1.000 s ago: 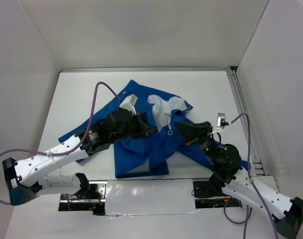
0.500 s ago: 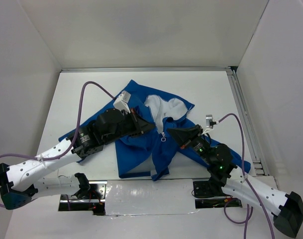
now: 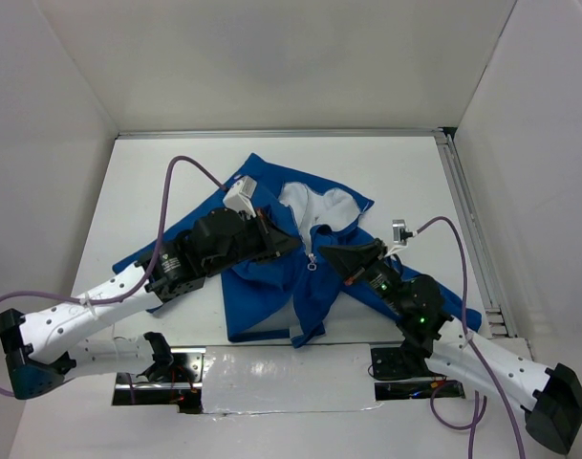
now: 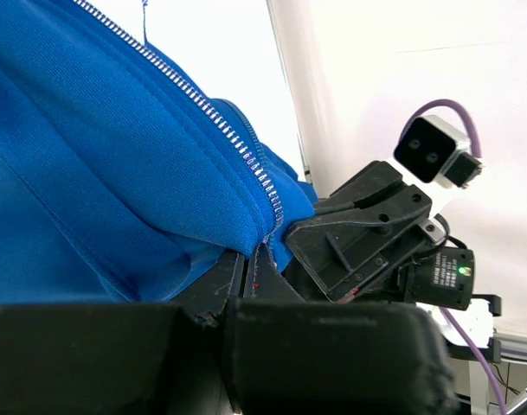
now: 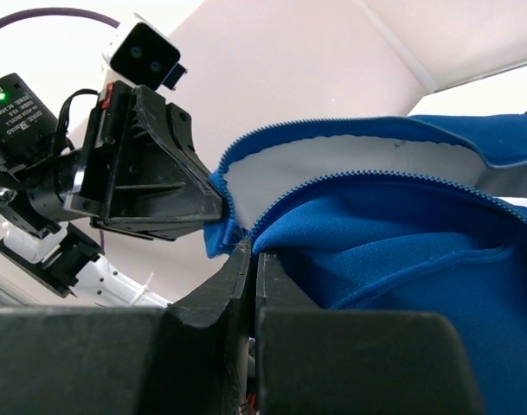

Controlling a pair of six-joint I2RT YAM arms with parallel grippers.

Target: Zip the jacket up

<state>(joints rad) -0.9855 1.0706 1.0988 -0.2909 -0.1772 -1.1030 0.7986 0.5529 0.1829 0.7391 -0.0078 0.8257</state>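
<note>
White walls [image 3: 271, 57] box in a white table [image 3: 405, 172] with a metal rail [image 3: 463, 220] along its right edge. The royal-blue jacket [image 3: 267, 292] lies rumpled at the middle of the table, collar toward the far wall, pale lining [image 3: 324, 203] showing at the open neck, and one sleeve trailing to the left.

Both arms reach in over the jacket and meet tip to tip at its front opening. The left gripper [image 3: 291, 247] has its fingers pressed together on the edge of one front panel. The right gripper [image 3: 329, 254] is likewise closed, pinching the facing edge where blue cloth folds over white.

Between them the zipper [image 4: 215, 117] runs in a light toothed line that parts toward the collar, so the front is open above the grippers. A small silver pull [image 3: 312, 265] hangs just below the two tips.

We judge the step in hand to be steadying both sides at the zipper's lower end. The next move calls for one gripper to hold the cloth taut while the other takes the pull and draws it toward the collar.
</note>
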